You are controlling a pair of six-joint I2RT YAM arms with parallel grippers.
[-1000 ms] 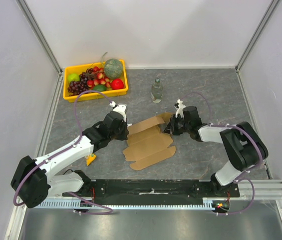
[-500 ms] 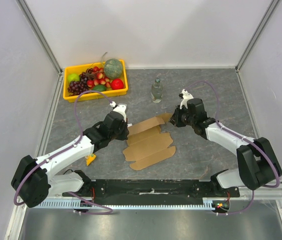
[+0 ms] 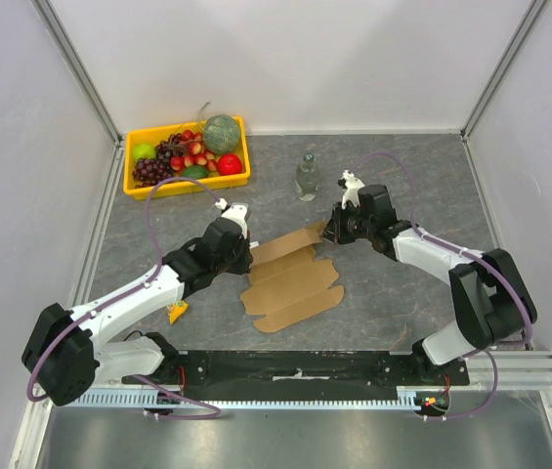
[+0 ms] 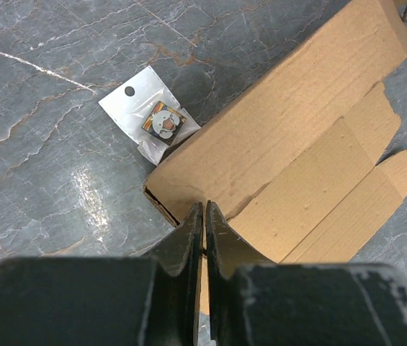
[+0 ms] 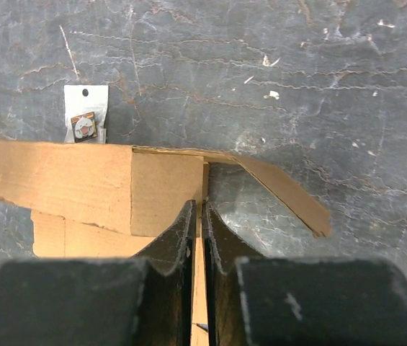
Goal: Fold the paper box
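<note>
Two hands bracket the paper box (image 3: 290, 283), which we see half-folded on the surface (image 3: 403, 186), long axis running from left hand (image 4: 204, 216) to right hand (image 5: 197, 213); left hand nearly shut, pinching the raised wall's left end; right hand shut and empty at the opposite end, neither nearer.

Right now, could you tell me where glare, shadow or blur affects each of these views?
Left wrist view: a glare patch on the table left of the paper box, whose cardboard is sharp; the left gripper is dark and soft. Right wrist view: even light, a faint shadow along the end flap, right gripper nearly black. Top external view: soft and even, no glare on the cardboard.
</note>
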